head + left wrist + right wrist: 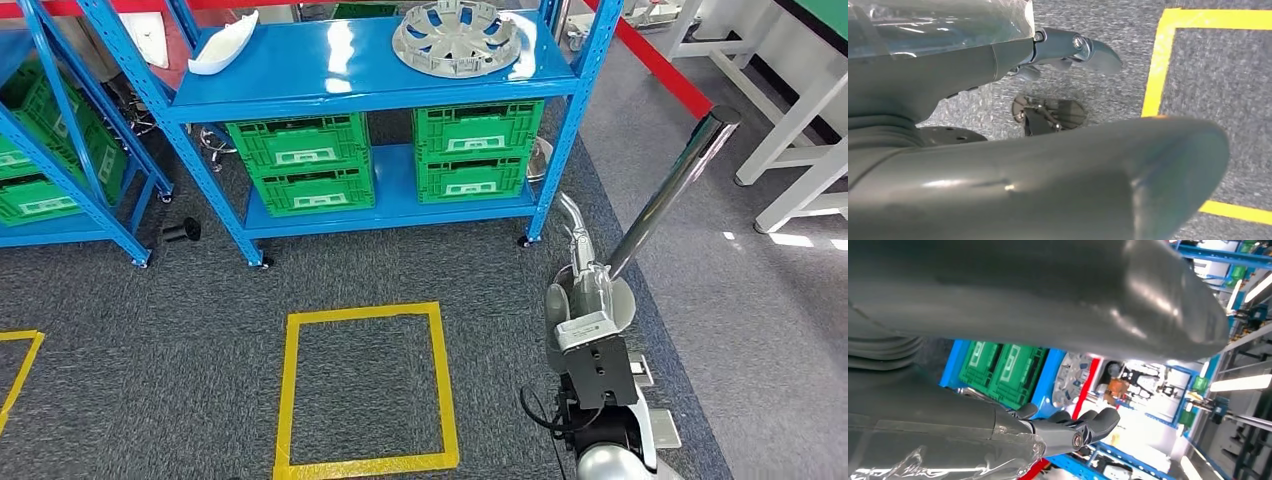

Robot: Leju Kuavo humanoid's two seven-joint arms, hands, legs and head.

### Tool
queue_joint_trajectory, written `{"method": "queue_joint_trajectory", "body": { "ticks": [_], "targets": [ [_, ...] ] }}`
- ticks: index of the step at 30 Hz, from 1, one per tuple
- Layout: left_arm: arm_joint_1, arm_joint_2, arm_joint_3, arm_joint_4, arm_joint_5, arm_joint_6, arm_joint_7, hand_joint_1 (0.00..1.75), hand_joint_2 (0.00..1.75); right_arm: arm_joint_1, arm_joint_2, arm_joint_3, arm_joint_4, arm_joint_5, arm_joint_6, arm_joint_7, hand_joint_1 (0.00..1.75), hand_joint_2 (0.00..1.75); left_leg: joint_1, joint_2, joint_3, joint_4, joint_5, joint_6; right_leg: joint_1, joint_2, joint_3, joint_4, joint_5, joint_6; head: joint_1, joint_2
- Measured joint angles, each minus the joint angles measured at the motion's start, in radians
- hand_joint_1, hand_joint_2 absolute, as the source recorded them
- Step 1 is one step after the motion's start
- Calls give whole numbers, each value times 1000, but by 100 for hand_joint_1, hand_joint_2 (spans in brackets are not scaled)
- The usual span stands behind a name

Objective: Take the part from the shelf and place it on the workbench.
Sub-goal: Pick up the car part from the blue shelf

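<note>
Here, at the outset, I find the part [457, 37], a grey wheel cover, untouched on the blue shelf [370, 85], my right hand [1068, 432] and left hand [1068, 50] empty with fingers loosely released; fetching and placing remain.
</note>
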Motion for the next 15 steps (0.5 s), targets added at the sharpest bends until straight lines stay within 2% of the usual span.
{"method": "queue_joint_trajectory", "body": {
  "ticks": [2, 4, 5, 7, 8, 9, 10, 11, 12, 13, 14, 15],
  "targets": [
    [-1, 0, 0, 0, 0, -1, 0, 0, 0, -1, 0, 0, -1, 0, 0, 1, 0, 0, 3, 0, 8, -23, -15, 12, 0, -2, -4, -3, -5, 11, -1, 0],
    [-2, 0, 0, -1, 0, -2, -1, 0, 0, -5, 0, -1, -2, 0, -1, 0, 0, 0, 9, -1, 22, -47, -24, 21, 0, -5, -23, 31, -24, 22, 7, 0],
    [-2, 0, -1, -2, 0, -2, -1, 0, 0, -7, 0, -1, -2, 0, -1, 0, 0, 0, 12, -2, 28, -54, -28, 25, 0, -6, -50, 80, -43, 26, 13, 0],
    [-1, 0, -1, -2, 0, -3, -1, 0, 0, -8, 0, -1, -1, 0, -1, 0, 0, 0, 12, -2, 38, -58, -36, 30, -1, -6, -132, 210, -80, 30, 24, 0],
    [0, -1, -1, -2, 1, -3, -1, 0, 0, -7, 0, -1, 0, 0, -1, 0, 0, 0, 11, -2, 45, -57, -41, 30, -1, -6, -168, 258, -83, 32, 27, 0],
    [2, -1, -1, -2, 1, -3, 0, 0, 0, -6, 0, -1, 0, 0, -1, 0, 0, 0, 11, -3, 53, -57, -48, 30, -1, -6, -190, 272, -65, 31, 30, 0],
    [2, -1, -1, -2, 2, -3, 0, 0, 0, -6, 0, -1, 1, -1, -1, 0, 0, 0, 10, -3, 64, -57, -56, 29, -1, -6, -193, 250, -27, 30, 33, 0],
    [2, -1, -1, -2, 2, -3, 0, 0, 0, -6, 0, -1, 1, -1, -1, 0, 0, 0, 10, -4, 77, -56, -65, 27, 0, -7, -180, 194, 26, 27, 37, 0],
    [2, -1, -1, -1, 2, -3, 0, 0, 0, -6, 0, -1, 1, -1, -1, 0, 0, 0, 10, -4, 86, -57, -73, 24, 0, -7, -162, 136, 67, 22, 39, 0],
    [1, -1, -1, -1, 2, -3, 0, 0, 0, -6, 0, -1, 1, -1, -1, 0, 0, 0, 9, -5, 94, -57, -81, 19, 3, -8, -142, 84, 94, 17, 41, 0],
    [0, -2, -1, -1, 2, -3, 0, 0, 0, -7, 0, -1, 1, -1, -1, 0, 0, 0, 8, -4, 97, -57, -87, 14, 5, -8, -128, 48, 100, 11, 43, 0],
    [0, -2, -1, -1, 3, -3, 0, 0, 0, -7, 0, -1, 1, -1, -1, 0, 0, 0, 7, -4, 97, -58, -90, 8, 8, -7, -121, 35, 90, 5, 43, 0]
  ]
}}
